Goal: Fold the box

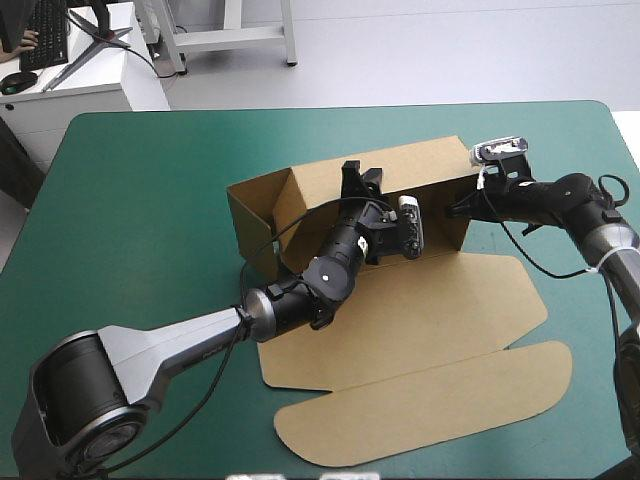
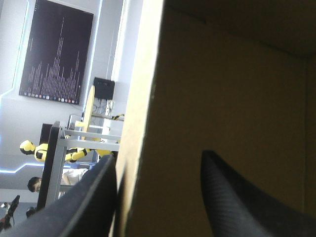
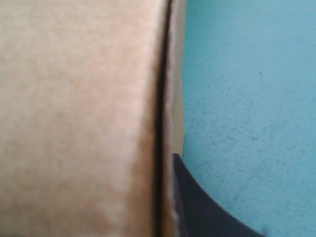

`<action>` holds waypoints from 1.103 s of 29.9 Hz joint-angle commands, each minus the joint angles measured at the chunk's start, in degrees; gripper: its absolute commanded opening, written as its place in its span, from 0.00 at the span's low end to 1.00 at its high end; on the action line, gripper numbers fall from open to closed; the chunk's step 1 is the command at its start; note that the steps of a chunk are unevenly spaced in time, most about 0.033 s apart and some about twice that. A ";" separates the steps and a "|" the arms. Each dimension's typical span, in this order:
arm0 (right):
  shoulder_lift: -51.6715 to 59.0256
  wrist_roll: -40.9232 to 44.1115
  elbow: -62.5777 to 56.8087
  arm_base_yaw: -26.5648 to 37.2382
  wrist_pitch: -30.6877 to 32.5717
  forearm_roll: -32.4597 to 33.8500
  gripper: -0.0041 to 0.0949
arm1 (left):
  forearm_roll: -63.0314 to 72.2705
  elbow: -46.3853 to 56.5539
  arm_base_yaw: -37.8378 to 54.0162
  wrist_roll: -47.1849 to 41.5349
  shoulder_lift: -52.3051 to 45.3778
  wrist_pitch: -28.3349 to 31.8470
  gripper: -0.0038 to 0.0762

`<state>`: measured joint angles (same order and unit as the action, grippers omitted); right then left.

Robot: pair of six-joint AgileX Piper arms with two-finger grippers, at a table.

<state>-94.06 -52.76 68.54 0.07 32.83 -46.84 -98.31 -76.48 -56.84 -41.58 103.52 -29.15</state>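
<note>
High view showed wall-tucking in hand: left gripper (image 1: 362,180), spread, straddled the twelve-o'clock wall of the box (image 1: 400,320); right gripper (image 1: 455,208) at three o'clock, grip untellable. Next, probably, fold that wall inward.

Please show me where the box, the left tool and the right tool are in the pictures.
box (image 1: 430,170), high view, on its raised far wall.
left tool (image 2: 158,154), left wrist view, midway between its fingertips, astride a wall.
right tool (image 1: 455,208), high view, its tip at the box's right end.
</note>
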 commanded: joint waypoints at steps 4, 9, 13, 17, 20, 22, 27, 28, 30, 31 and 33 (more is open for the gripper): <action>0.66 6.40 3.97 -0.42 -2.02 2.52 0.03 | -4.97 -1.86 -5.54 -1.28 -6.90 -1.83 0.51; -2.23 16.34 8.69 -0.42 -1.42 11.00 0.03 | -4.97 -1.86 -10.16 -1.28 -11.20 -5.55 0.50; -2.78 19.67 11.38 -0.42 0.30 13.16 0.03 | -4.97 -1.86 -12.66 -1.28 -15.03 -10.02 0.39; -2.68 21.13 14.98 -0.42 6.08 14.33 0.03 | -4.97 -1.86 -11.64 -0.94 -19.05 -14.78 0.05; -2.53 23.00 18.21 -0.42 10.67 15.39 0.03 | -4.69 -1.95 -8.30 -1.62 -22.88 -15.56 0.06; -2.28 25.46 20.89 -0.42 14.32 16.06 0.03 | -3.49 -1.95 -4.75 -3.26 -25.39 -15.56 0.06; -2.07 30.64 26.83 -0.42 27.33 20.73 0.04 | 9.62 -1.95 7.57 -2.91 -31.58 -15.32 0.06; -2.07 31.45 27.41 -0.42 28.87 20.85 0.04 | 11.89 -1.95 10.01 -2.36 -32.38 -15.22 0.06; -2.07 33.48 28.92 -0.42 32.76 20.85 0.04 | 16.88 -1.95 16.11 -0.62 -33.96 -14.62 0.06; -2.07 34.53 29.45 -0.42 34.96 20.85 0.04 | 19.24 -1.95 18.55 0.17 -34.59 -14.20 0.06; -2.07 36.32 30.25 -0.64 39.29 21.52 0.04 | 24.88 -1.95 24.65 1.86 -35.28 -13.20 0.06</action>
<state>-99.49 -19.35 95.80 -0.50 67.12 -23.22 -77.83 -76.53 -37.84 -41.35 70.70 -43.92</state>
